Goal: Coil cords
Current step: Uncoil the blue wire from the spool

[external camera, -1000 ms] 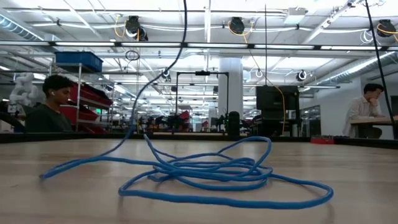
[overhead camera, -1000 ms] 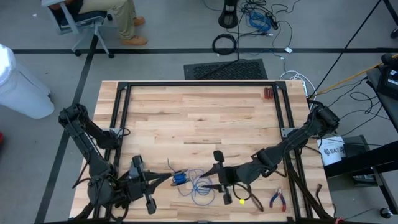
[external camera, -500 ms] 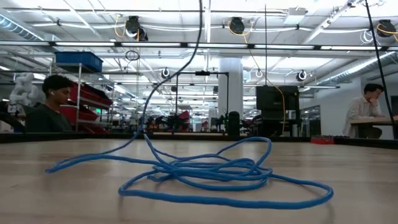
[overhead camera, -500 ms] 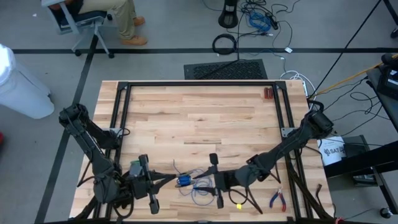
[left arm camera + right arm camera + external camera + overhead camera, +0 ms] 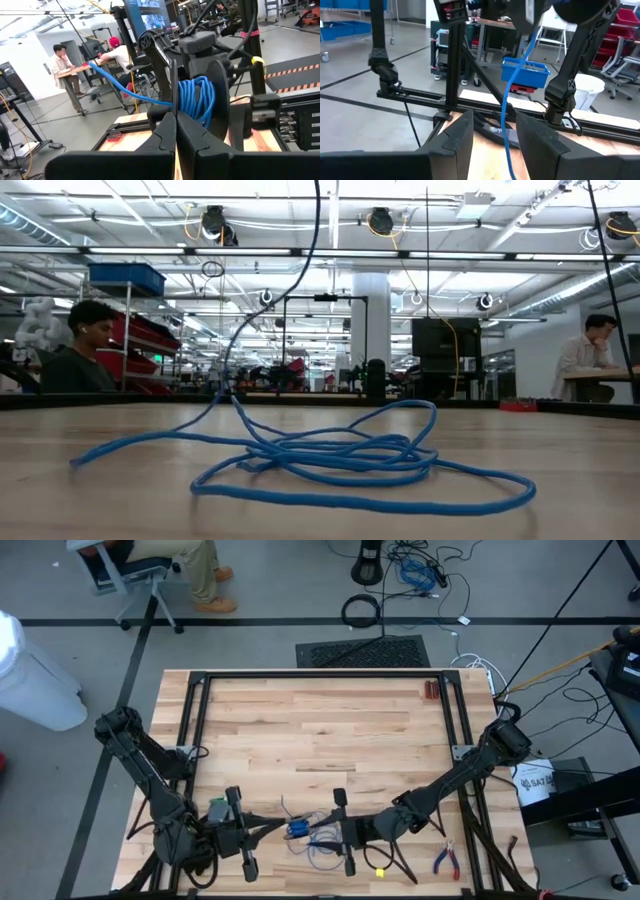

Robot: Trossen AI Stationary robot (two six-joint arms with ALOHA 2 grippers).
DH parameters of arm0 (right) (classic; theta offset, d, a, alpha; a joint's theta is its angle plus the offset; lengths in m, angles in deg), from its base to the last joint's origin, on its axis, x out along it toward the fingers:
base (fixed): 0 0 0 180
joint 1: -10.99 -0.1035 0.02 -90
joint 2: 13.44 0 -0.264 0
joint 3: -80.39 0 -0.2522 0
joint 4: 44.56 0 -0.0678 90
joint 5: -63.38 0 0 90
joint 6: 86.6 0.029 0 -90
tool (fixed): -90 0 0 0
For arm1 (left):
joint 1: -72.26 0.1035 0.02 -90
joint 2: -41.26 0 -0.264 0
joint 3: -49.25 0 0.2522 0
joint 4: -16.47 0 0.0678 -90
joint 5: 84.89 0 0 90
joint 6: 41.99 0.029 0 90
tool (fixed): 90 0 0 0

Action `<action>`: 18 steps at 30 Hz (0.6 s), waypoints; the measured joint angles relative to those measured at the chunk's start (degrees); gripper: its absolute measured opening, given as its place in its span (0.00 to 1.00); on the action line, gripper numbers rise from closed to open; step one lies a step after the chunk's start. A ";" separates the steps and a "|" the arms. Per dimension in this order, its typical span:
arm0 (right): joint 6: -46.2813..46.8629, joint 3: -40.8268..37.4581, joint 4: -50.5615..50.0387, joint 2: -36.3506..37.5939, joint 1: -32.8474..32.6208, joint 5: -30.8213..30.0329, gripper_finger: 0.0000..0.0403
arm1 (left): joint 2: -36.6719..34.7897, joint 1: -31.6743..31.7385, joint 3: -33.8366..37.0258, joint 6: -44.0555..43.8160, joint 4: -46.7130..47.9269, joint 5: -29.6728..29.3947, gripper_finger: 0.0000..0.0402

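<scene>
the cord [image 5: 318, 840] lies near the front edge of the table [image 5: 320, 730], partly as loose blue loops on the wood and partly wound into a small bundle held up between the two arms. the left gripper [image 5: 262, 831] sits at the front left with its fingers [image 5: 176, 135] pressed together; in the left wrist view a blue strand runs right at their tips, so it appears to be pinching the cord. the right gripper [image 5: 338, 833] is partly open just beside the bundle, and in the right wrist view a strand hangs free between its fingers [image 5: 462, 132] without being gripped. over the last second the right gripper has travelled left toward the left gripper, and the strand rising from the pile in the low view has swung more upright. judgement: slack is being gathered into the bundle, but most loops [image 5: 340, 455] remain on the table, so coiling is only partly done. pliers [image 5: 446, 860] lie well apart at the front right.
</scene>
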 joint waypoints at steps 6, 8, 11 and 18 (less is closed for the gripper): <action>0.46 -0.02 1.69 -0.87 0.59 -0.11 0.26 | 0.00 0.18 0.00 -1.46 1.14 1.22 0.00; -0.22 -0.02 2.03 -0.77 0.42 -0.12 0.18 | 0.00 0.14 0.00 -1.44 1.31 1.23 0.00; -0.92 -0.02 2.02 -0.64 -0.12 -0.04 0.06 | 0.00 0.14 0.00 -1.46 1.37 1.22 0.00; 1.68 -0.02 -2.41 0.34 -0.18 -0.74 0.01 | 0.00 0.14 0.00 -1.39 2.81 1.19 0.00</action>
